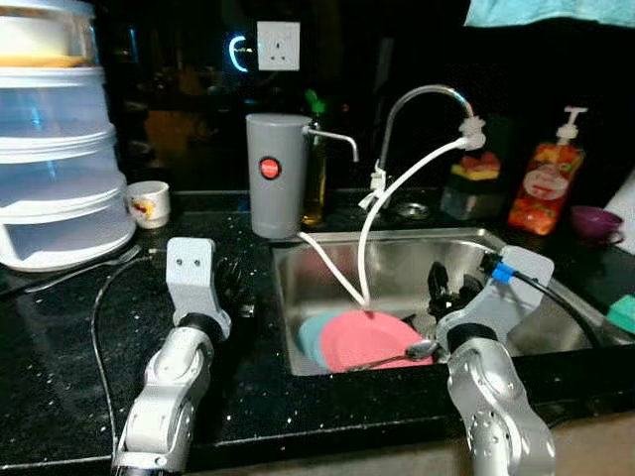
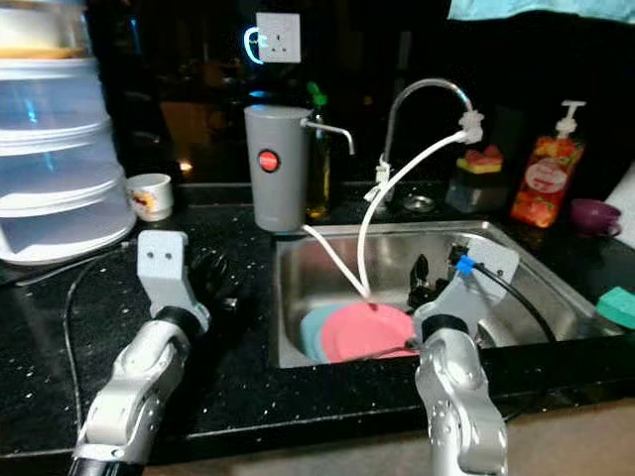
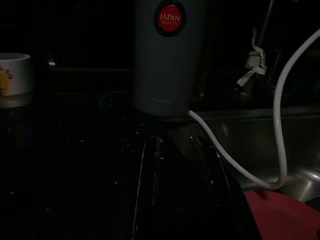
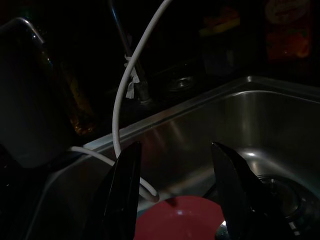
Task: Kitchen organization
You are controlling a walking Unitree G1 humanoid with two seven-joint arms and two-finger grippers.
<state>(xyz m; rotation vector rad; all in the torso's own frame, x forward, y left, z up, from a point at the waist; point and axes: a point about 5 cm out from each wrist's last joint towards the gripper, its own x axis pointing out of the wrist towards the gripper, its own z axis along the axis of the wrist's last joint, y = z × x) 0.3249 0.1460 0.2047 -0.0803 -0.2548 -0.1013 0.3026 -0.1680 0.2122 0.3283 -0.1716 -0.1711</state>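
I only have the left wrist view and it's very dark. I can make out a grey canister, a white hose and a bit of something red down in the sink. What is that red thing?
Observer: It's a pink plate lying in the sink, stacked on a teal plate.
Operator: Anything on it?
Observer: Yes, a spoon rests across its near rim.
Operator: Where's the right gripper?
Observer: The right gripper is over the sink's near right part, just beyond the spoon, fingers open and holding nothing.
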